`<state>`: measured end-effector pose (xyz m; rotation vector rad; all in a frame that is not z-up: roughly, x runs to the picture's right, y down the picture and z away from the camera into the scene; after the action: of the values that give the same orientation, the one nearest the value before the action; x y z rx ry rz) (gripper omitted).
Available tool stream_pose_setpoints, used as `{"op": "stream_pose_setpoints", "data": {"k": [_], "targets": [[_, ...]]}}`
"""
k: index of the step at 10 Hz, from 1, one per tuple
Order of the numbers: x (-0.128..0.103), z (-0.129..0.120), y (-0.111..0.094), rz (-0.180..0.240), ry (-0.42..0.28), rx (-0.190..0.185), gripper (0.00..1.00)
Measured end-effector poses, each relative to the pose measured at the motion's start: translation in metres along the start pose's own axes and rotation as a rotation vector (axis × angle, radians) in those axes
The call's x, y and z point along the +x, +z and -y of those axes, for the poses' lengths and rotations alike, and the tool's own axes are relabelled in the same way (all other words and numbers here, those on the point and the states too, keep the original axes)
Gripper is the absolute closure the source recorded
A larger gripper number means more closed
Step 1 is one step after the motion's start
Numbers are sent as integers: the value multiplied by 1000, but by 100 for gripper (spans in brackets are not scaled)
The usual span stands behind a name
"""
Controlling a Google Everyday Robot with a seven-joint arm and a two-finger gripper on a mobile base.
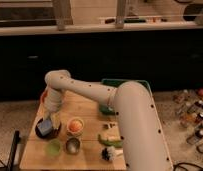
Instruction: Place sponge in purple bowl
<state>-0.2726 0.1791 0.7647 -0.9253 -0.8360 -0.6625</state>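
The long white robot arm (85, 91) reached from its bulky body at the lower right across the pale wooden tabletop (90, 112). It bent at an elbow above the far left corner and dropped toward the near left. Its end effector (53, 119) hung at the upper rim of the round, dark purple-maroon bowl (50, 135), the largest bowl in view, which stood near the tabletop's left edge. The small, flat, soft-looking grey-blue sponge (44, 127) sat tilted within that bowl's outline, just beside and below the end effector. Whether the two touched could not be told, but the end effector was narrowly open.

Just right of the dark bowl stood a cream bowl (69, 131) holding an orange ball (75, 125). Nearer the front edge, a pale green cup (54, 147) and a dull metal cup (72, 146) stood side by side. An orange-red bowl (43, 95) showed partly behind the arm's lower section. A green tray (126, 83) lay at the far right, partly hidden by the arm.
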Motion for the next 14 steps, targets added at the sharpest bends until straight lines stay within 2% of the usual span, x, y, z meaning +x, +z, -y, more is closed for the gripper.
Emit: {"op": "stream_pose_setpoints", "data": {"k": [1, 6, 14], "targets": [[0, 1, 0, 4, -4, 1, 69], [-4, 4, -1, 7, -18, -8, 22], [-6, 8, -5, -1, -47, -30, 20]]}}
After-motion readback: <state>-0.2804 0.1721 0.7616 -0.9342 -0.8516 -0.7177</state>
